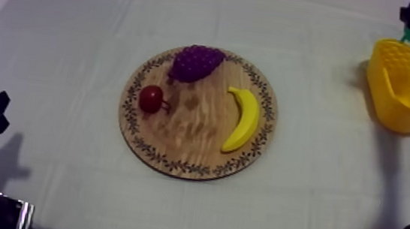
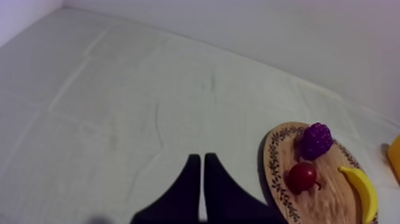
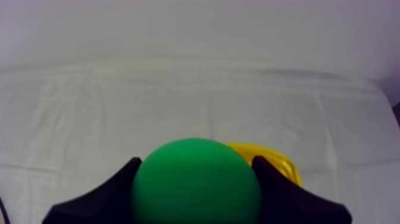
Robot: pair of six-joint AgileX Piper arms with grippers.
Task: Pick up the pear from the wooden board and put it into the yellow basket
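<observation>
Three toy fruits lie on the round wooden board point(image 1: 190, 133), which sits near the middle of the bench point(image 1: 301, 212) and has a dark leafy pattern round its rim. A purple bunch of grapes point(image 1: 196, 62) is at the far edge, a small red fruit point(image 1: 151, 98) is at the left, and a banana point(image 1: 243, 119) curves along the right; each lies apart from the others. A grey-white cloth point(image 1: 65, 52) covers the whole bench. It is marked by faint straight fold lines and a few shallow creases, and it runs back to a plain pale wall point(image 2: 268, 24). The yellow basket point(image 1: 408, 93) stands at the far right, well apart from the board, and throws a soft shadow onto the cloth beside it. The right hand point(image 3: 196, 164) is clamped round the green pear point(image 3: 196, 187), one black finger on each side of it. In the top view the pear shows as a green tip at the basket's far rim. In the right wrist view part of the basket's yellow rim shows just behind the pear. The left hand point(image 2: 202, 161) rests low at the near left of the bench, over bare cloth and well apart from the board. Its two fingers lie together in a narrow wedge with nothing between them, and the arm casts a dim shadow on the cloth.
</observation>
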